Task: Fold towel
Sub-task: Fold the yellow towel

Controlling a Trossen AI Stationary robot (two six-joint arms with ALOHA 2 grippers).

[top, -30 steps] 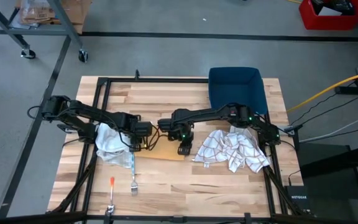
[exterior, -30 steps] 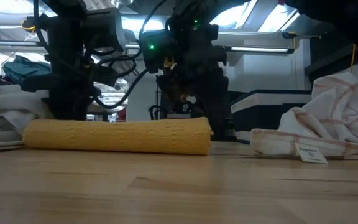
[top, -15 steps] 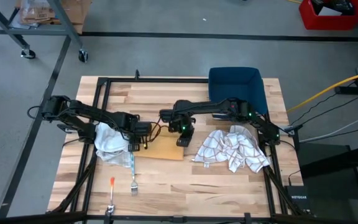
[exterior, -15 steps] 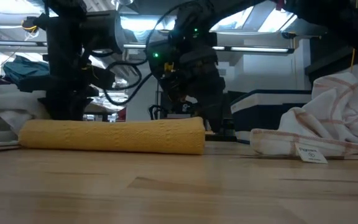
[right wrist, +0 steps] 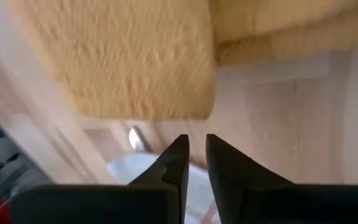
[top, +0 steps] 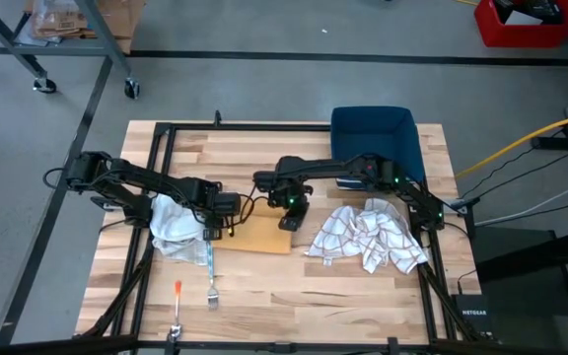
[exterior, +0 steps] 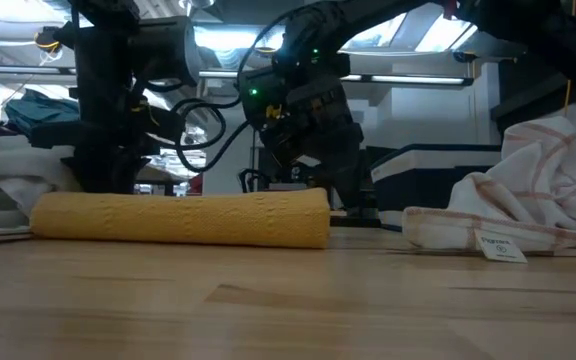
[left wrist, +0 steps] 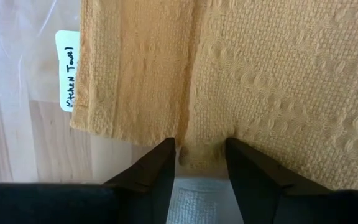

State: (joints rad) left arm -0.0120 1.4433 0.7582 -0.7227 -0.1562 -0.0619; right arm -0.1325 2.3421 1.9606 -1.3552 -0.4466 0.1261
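Left gripper (left wrist: pixel 196 163) sits at the left edge of the yellow kitchen towel (top: pixel 262 237), its two fingers apart with a small tuck of the cloth's hem between them. Right gripper (right wrist: pixel 193 158) hangs just past the towel's far right corner; its fingers stand close together with only a thin slit between them, and nothing is seen in that slit.

That towel lies near the middle of the wooden table (top: pixel 264 291), folded into a flat oblong with doubled layers. From the low view it reads as a long, low roll of mustard-yellow waffle weave (exterior: pixel 180 217). The left wrist view shows a raised seam running down the cloth and a pale label with "Kitchen Towel" handwritten on it (left wrist: pixel 68 70).

One yellow towel lies on the table. One crumpled white cloth (top: pixel 177 225) lies under the left arm, and one white checked cloth (top: pixel 368 237) lies heaped to the right. One dark blue bin (top: pixel 375 138) stands at the far right. Near the front edge lie one fork (top: pixel 212 288) and one orange-handled utensil (top: pixel 177 301).
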